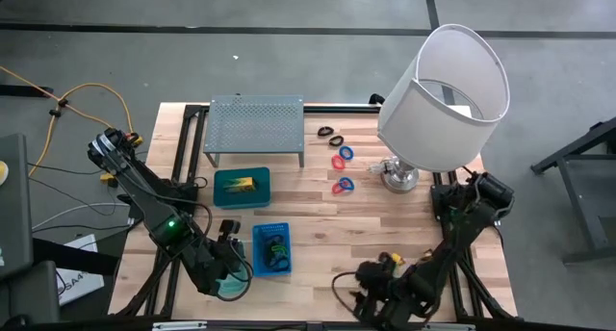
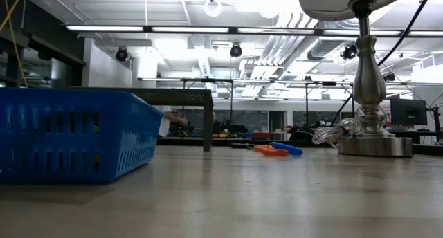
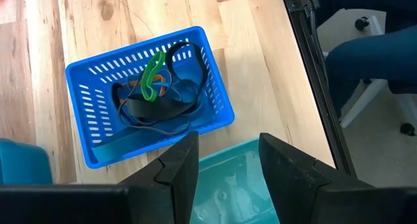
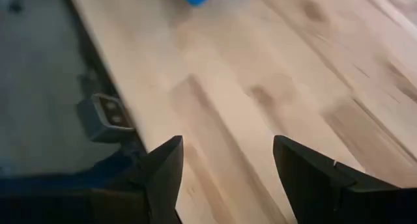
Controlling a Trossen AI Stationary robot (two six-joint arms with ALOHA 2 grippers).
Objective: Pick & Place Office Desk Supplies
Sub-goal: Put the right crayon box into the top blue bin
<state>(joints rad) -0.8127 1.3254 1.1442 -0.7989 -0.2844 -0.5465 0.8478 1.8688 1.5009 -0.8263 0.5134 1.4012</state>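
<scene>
Blue basket (image 1: pixel 271 249), lower middle of the high view, already holds black bands (image 3: pixel 151 110) and a green loop (image 3: pixel 152 77). Red and blue rings (image 1: pixel 344 170) and black loops (image 1: pixel 331 135) still lie loose mid-table, strung in a line running top to bottom. Left gripper (image 3: pixel 228 160) hangs released and empty just left of the basket; right gripper (image 4: pixel 228 160), lower right, is spread wide too.

A lab or workshop hall: exposed ceiling ducts (image 2: pixel 277 48), strip lights (image 2: pixel 173 28), concrete floor (image 1: pixel 192 52).
</scene>
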